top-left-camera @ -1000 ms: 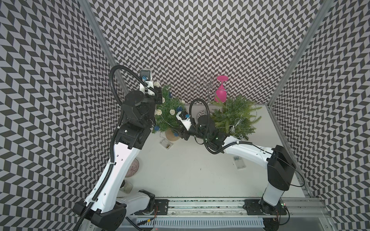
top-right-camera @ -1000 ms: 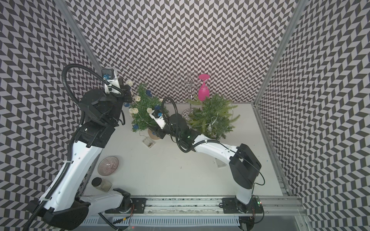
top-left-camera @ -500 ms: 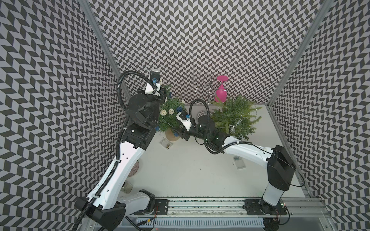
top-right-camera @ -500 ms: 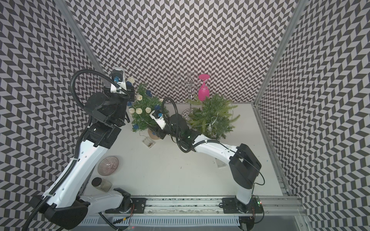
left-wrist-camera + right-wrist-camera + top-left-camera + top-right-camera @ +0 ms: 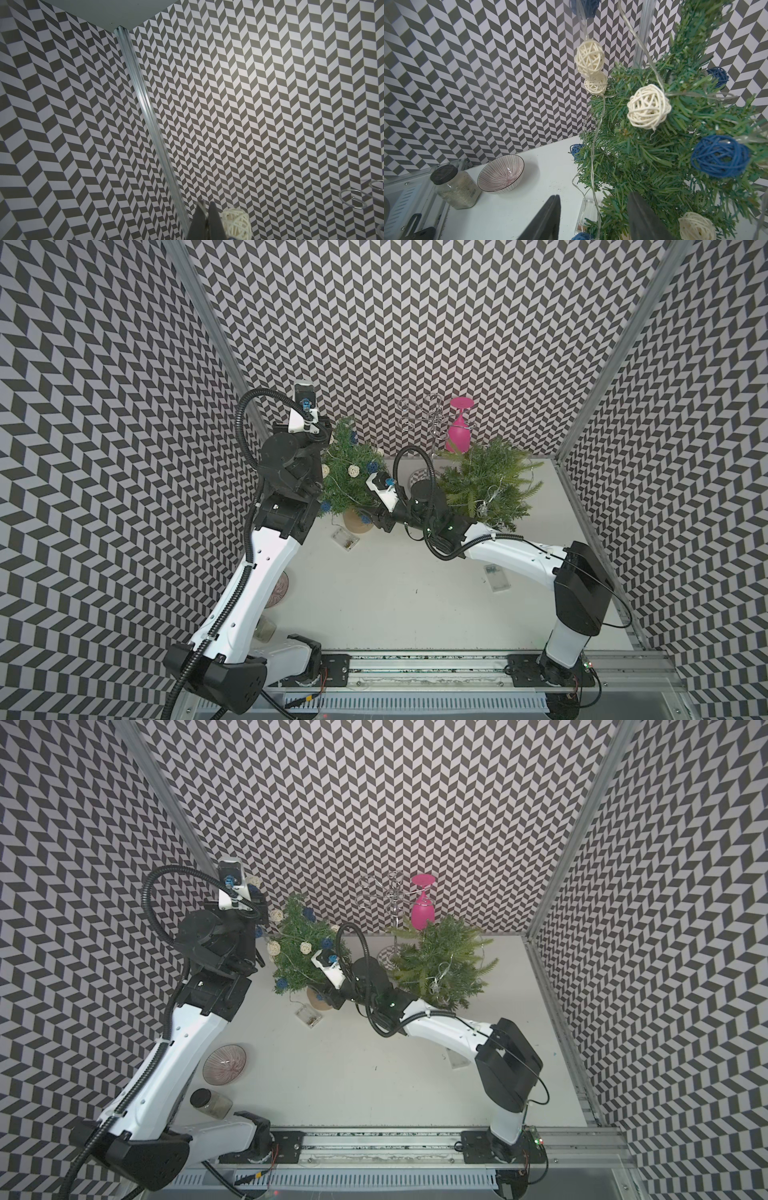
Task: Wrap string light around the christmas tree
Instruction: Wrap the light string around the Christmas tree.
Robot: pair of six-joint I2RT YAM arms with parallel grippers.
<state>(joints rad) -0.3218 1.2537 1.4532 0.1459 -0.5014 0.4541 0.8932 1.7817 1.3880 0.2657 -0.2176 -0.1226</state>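
Wicker-ball string light (image 5: 649, 106), light, limp, snag-prone, drapes partway round tree (image 5: 654, 166); left gripper (image 5: 206, 207) pinched shut on its thin wire by the treetop, right gripper (image 5: 593, 195) half open at the base, empty; best grabbed on wire between balls.

The walls (image 5: 415, 323) carry a chevron pattern of dark grey and pale lilac-white blocks. The tabletop (image 5: 395, 593) is white. The christmas tree (image 5: 643, 166) is deep green, in a tan pot (image 5: 355, 522). The string light (image 5: 649, 106) has woven balls in cream and navy blue on clear wire. A second tree (image 5: 486, 485) is a lighter, yellower green. The glass (image 5: 458, 429) is magenta. The bowl (image 5: 501, 174) shows fine dark radiating stripes on pinkish white. The jar (image 5: 454, 187) is clear with a black lid.
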